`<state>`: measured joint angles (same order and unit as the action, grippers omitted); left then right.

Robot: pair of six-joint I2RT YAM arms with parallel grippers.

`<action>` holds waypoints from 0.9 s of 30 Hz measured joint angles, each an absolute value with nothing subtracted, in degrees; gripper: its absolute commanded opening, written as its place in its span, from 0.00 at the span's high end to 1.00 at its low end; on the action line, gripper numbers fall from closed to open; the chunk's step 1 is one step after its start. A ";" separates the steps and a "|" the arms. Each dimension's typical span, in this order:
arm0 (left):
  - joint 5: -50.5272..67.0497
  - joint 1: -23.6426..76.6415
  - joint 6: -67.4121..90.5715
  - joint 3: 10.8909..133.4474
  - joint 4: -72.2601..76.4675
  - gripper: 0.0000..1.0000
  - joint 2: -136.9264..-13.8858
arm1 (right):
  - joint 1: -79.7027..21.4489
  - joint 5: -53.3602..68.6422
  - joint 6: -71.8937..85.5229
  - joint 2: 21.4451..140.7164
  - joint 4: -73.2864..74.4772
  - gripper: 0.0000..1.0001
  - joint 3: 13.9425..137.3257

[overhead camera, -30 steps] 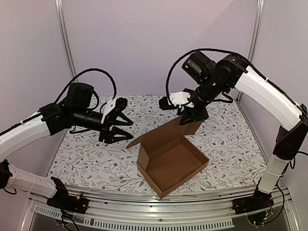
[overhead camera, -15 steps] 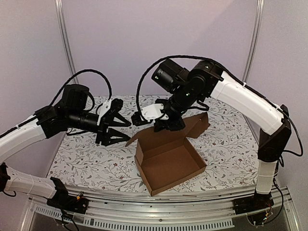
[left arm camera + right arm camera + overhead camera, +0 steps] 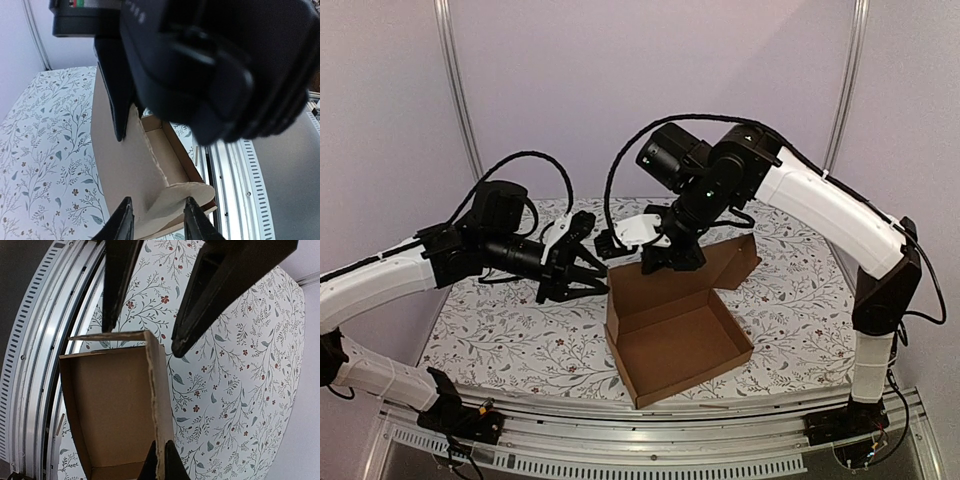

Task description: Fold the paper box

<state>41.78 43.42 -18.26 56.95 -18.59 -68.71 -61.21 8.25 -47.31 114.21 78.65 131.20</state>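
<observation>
Top external view: one paper box sits open on the floral counter, roughly midway between the two arms, with its lid panel leaning back behind it.
Right tool: pinched tight on the top edge of the box's lid panel, away from the lid fold.
Left tool: half-spread, its fingers on either side of the rounded side flap at the box's left end; I cannot tell whether they press on it.
Handling: probably light, stiff corrugated board. It should bend cleanly along its scored lines, dent if squeezed hard, and slide easily on the counter, so one tool ought to steady it.
Where to hold: flap edges and wall rims, near the folds, rather than the flat floor.
Count: one box, two tools, two arms.
</observation>
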 measured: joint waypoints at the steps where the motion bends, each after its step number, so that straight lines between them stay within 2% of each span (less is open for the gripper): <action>1: 41.69 43.53 -17.96 56.58 -17.61 0.67 -68.69 | -61.10 8.34 -47.29 114.21 78.65 0.99 131.24; 10: 42.89 43.88 -17.10 56.10 -12.91 0.78 -70.57 | -60.40 10.87 -47.68 114.21 78.91 0.98 131.50; 14: 44.84 43.90 -17.02 56.55 -11.73 0.86 -71.99 | -60.23 12.82 -49.15 114.21 79.53 0.98 131.50; 18: 45.84 43.90 -17.15 57.01 -11.27 1.00 -72.71 | -60.01 14.11 -50.00 114.21 80.53 0.96 131.50; 19: 45.71 43.83 -17.50 57.06 -11.00 1.00 -72.77 | -59.96 14.41 -50.11 114.21 80.90 0.95 131.50; 21: 45.65 43.79 -17.54 57.08 -10.81 1.00 -72.82 | -59.92 15.00 -50.19 114.21 80.97 0.91 131.50; 27: 45.60 43.81 -17.54 57.08 -8.99 1.00 -73.32 | -60.05 16.19 -49.78 112.92 78.22 0.66 129.80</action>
